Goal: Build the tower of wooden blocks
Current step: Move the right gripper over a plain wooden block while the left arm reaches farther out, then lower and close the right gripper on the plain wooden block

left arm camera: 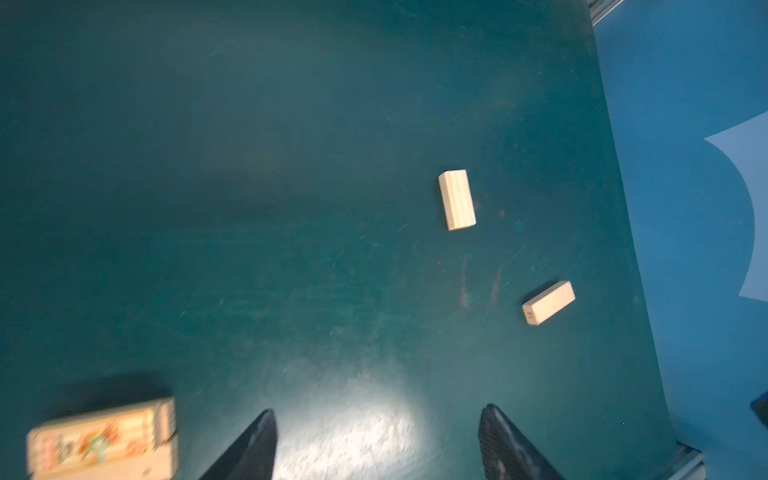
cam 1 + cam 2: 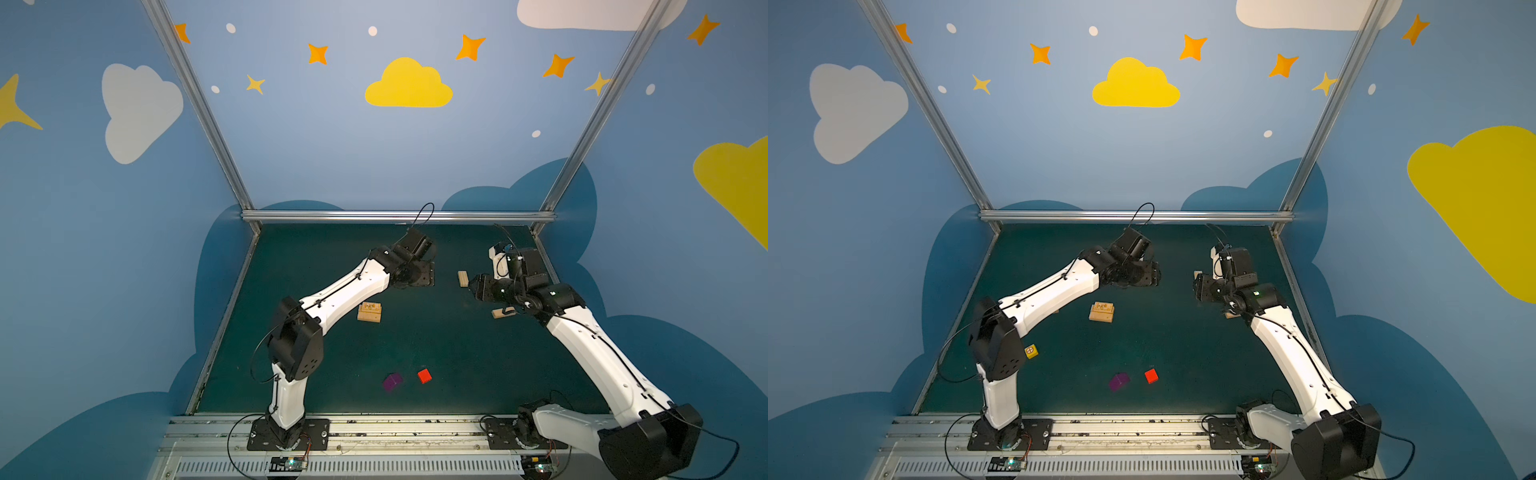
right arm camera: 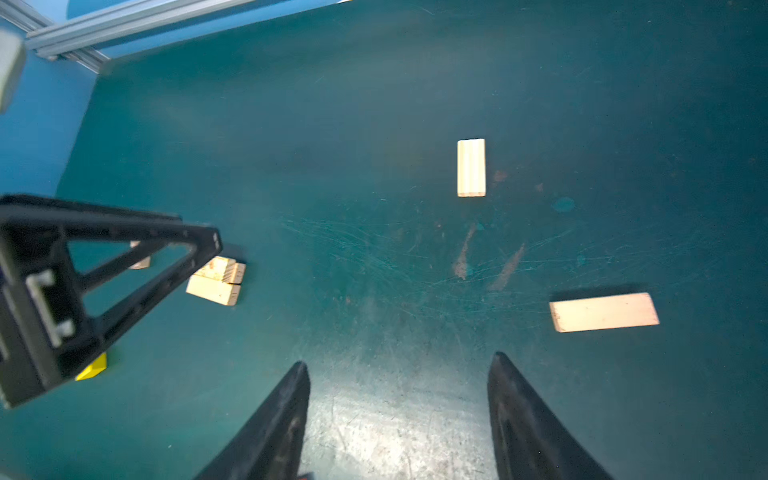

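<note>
The tower (image 2: 369, 312) is a low stack of tan planks with orange print on top, left of the mat's middle; it also shows in the left wrist view (image 1: 104, 440) and the right wrist view (image 3: 216, 278). One loose plank (image 2: 462, 278) lies at the back. Another plank (image 2: 503, 312) lies partly under my right arm. My left gripper (image 1: 380, 409) hovers open and empty above bare mat, beyond the tower. My right gripper (image 3: 400, 359) is open and empty too, with both planks (image 3: 471, 167) (image 3: 604, 312) ahead of it.
A purple cube (image 2: 392, 381) and a red cube (image 2: 424, 375) sit near the mat's front. A yellow cube (image 2: 1031, 351) lies beside my left arm's elbow. An aluminium rail (image 2: 395, 216) and blue walls bound the mat. The left gripper's finger (image 3: 166, 226) crosses the right wrist view.
</note>
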`<state>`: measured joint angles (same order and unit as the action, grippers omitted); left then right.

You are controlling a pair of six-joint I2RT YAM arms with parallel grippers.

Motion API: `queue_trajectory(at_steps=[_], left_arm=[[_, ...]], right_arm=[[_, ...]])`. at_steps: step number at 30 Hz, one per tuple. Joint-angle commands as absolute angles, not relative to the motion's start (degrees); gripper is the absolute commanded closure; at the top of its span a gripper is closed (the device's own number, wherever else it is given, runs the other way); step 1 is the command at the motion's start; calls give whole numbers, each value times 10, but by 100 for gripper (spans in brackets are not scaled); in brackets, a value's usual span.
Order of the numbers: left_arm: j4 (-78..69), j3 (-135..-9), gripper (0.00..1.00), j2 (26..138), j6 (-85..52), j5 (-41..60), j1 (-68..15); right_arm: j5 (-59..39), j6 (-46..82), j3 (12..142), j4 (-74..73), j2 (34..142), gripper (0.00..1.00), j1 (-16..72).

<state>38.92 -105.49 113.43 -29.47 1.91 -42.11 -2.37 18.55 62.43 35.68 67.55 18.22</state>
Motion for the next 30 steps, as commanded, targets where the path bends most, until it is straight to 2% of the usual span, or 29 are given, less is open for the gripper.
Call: queue_trajectory(at_steps=[1, 7, 10, 18, 26, 30], left_arm=[[427, -1135, 24, 1177, -256, 34, -417], [493, -1280, 24, 1268, -198, 55, -405], [508, -1300, 24, 1283, -163, 64, -398], [419, -1126, 23, 1191, -70, 42, -390], [325, -985, 19, 1087, 13, 16, -408], [313, -960, 20, 1065, 41, -13, -432]], right_arm=[[-23, 203, 619, 325, 699, 41, 152], [-92, 189, 667, 323, 804, 43, 82], [-95, 171, 692, 304, 869, 45, 75], [-67, 123, 824, 332, 1057, 47, 82], [-47, 107, 909, 360, 1161, 47, 100], [-31, 89, 945, 381, 1200, 51, 120]])
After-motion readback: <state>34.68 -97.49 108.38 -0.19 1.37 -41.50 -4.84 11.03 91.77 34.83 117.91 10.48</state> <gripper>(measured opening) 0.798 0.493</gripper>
